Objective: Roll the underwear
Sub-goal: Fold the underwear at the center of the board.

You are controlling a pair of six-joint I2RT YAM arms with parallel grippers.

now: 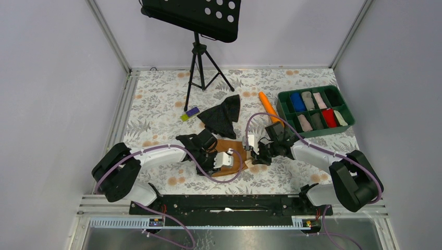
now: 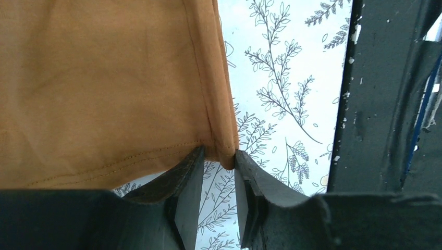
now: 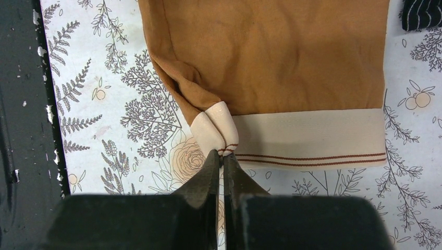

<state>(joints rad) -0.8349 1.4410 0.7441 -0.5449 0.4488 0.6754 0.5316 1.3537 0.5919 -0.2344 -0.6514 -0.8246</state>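
We find the underwear [image 1: 233, 152] lying mostly flat on the table [image 1: 156, 114], between the two arms. The left gripper [image 2: 219, 156] is part open at its hem corner, with the fabric between both fingertips. The right gripper [image 3: 222, 155] is closed tight on a corner of the waistband [image 3: 312, 139], which bunches at the tips — the rest of the band lies straight. A black garment [image 1: 223, 117] lies just beyond.

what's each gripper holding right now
left gripper: nothing yet, part open at a hem corner of the underwear
right gripper: closed on a corner of the underwear's waistband
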